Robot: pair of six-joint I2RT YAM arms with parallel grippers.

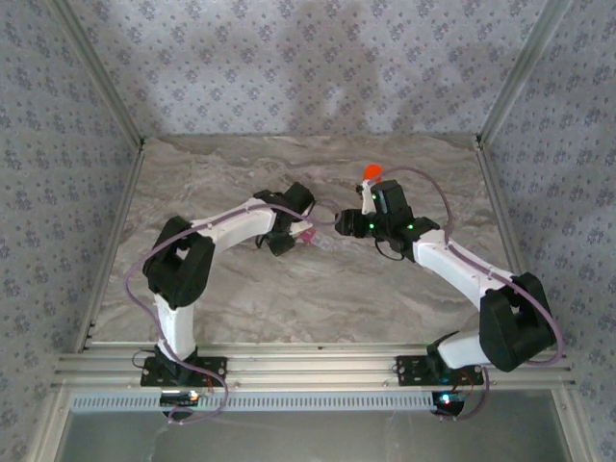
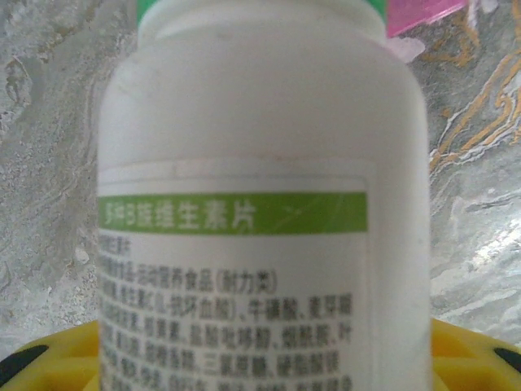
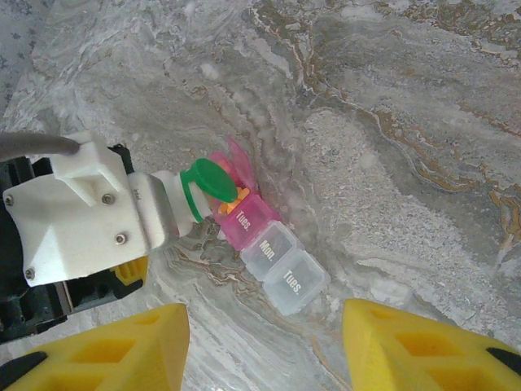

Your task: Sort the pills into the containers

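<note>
My left gripper (image 2: 260,358) is shut on a white pill bottle (image 2: 260,163) with a green label. In the right wrist view the bottle (image 3: 167,212) lies tipped, its green flip cap (image 3: 210,181) open over the containers (image 3: 273,248), a strip of two pink and two clear sections on the marble. The pink end's lid stands open and orange pills (image 3: 232,198) show at the bottle's mouth. My right gripper (image 3: 264,342) hovers open just right of the strip, nothing between its yellow fingers. From above, the left gripper (image 1: 289,234) and right gripper (image 1: 343,223) face each other across the pink sections (image 1: 306,234).
An orange-topped object (image 1: 370,173) stands on the table behind the right gripper. Metal frame posts (image 1: 500,173) and patterned walls close in the table's left, right and far sides. Bare marble (image 1: 318,298) lies between the arms and the near rail.
</note>
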